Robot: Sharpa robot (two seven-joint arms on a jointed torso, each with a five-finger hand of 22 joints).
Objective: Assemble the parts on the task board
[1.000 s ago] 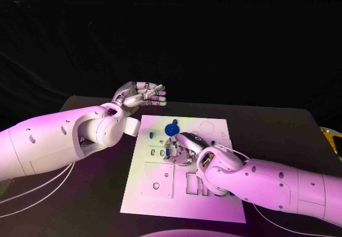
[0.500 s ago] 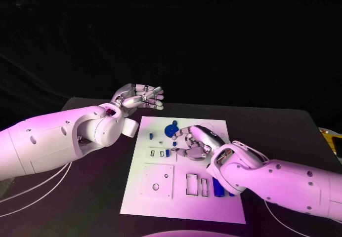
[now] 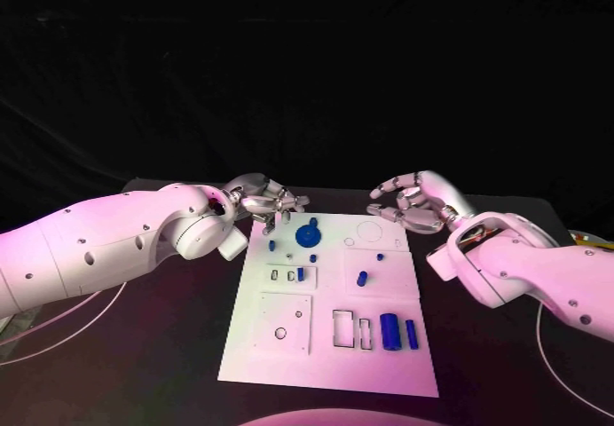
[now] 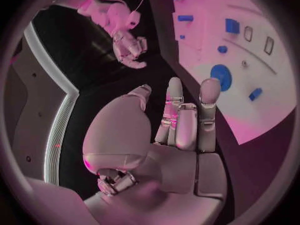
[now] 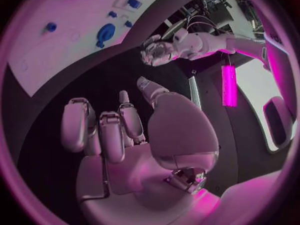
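Observation:
The white task board (image 3: 263,373) lies mid-table. On it are a round blue disc (image 3: 309,236), several small blue parts such as a peg (image 3: 361,279), and two blue blocks (image 3: 390,331) lying flat by the near right slots. My left hand (image 3: 266,201) hovers at the board's far left corner, fingers loosely bent, holding nothing; the left wrist view shows its fingers (image 4: 185,117) extended and empty, with the disc (image 4: 220,76) beyond. My right hand (image 3: 410,201) hangs above the far right corner, fingers curved, empty; its palm (image 5: 119,135) is bare in the right wrist view.
Black table (image 3: 512,355) surrounds the board. A yellow object (image 3: 602,253) sits at the table's right edge. White cables (image 3: 64,342) trail over the left side. Both forearms flank the board.
My right hand has lifted off the board's middle and swung to the far right corner, uncovering the blue parts there. My left hand has dropped closer to the far left corner.

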